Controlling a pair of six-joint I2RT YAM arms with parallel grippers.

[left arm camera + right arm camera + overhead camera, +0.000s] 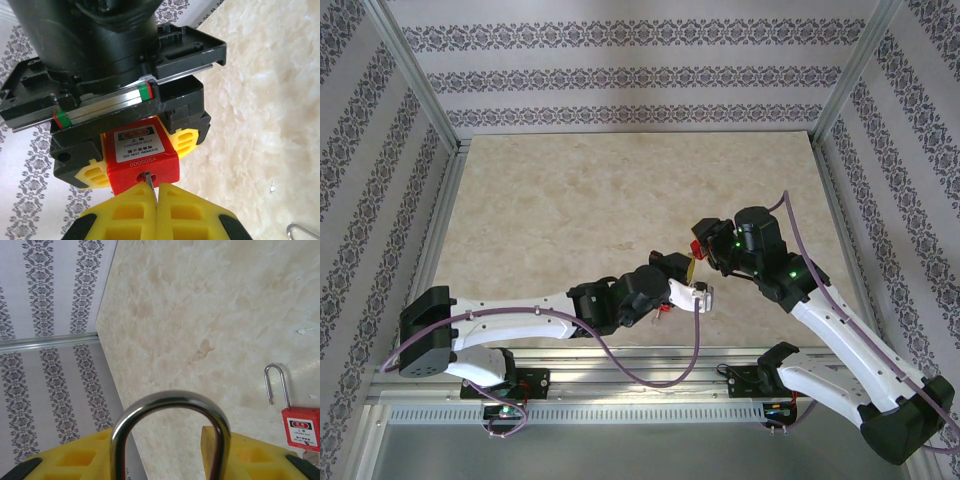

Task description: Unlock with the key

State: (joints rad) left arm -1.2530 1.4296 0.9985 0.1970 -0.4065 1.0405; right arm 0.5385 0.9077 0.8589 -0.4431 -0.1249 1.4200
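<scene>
Yellow left claw [158, 201] hides key [149, 181] head.

Beige marbled table [620, 200], a red padlock [299, 426] lying flat on it, silver shackle [276, 384] swung open

Top external high behind the near edge, looking down over the whole tabletop [620, 200], left wrist very near the red padlock [142, 155], right wrist looking past that padlock's shackle [170, 400] across the same tabletop.
</scene>
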